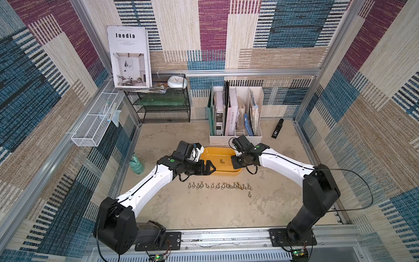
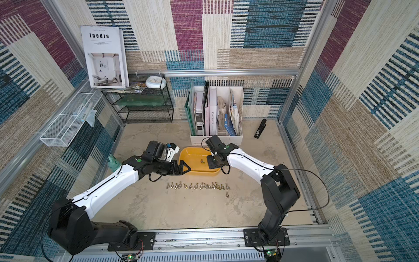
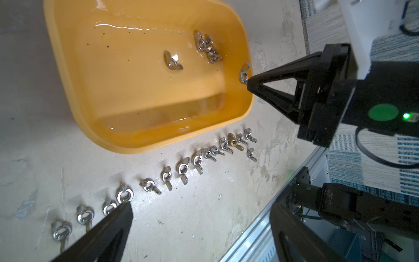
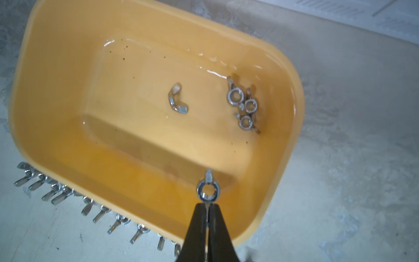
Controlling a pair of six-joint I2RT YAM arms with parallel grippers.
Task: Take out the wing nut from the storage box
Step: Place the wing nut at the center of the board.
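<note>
Steel wing nut (image 4: pixel 207 192) pinched by one wing in my clenched right gripper (image 4: pixel 207 204), long axis in line with the jaws, over the near corner of the box (image 4: pixel 45 102); row (image 3: pixel 181 167) lies just beyond that rim; left gripper (image 1: pixel 212 167) spread, empty.

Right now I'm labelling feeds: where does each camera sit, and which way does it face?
Both top views: high over the robot's base, facing down and forward; left arm, right arm and storage box show.
Left wrist: left arm, facing the box and nut row; open left hand shows.
Right wrist: right arm, facing down into the box; shut right hand shows.
Shared: both wrist views show the held wing nut.
</note>
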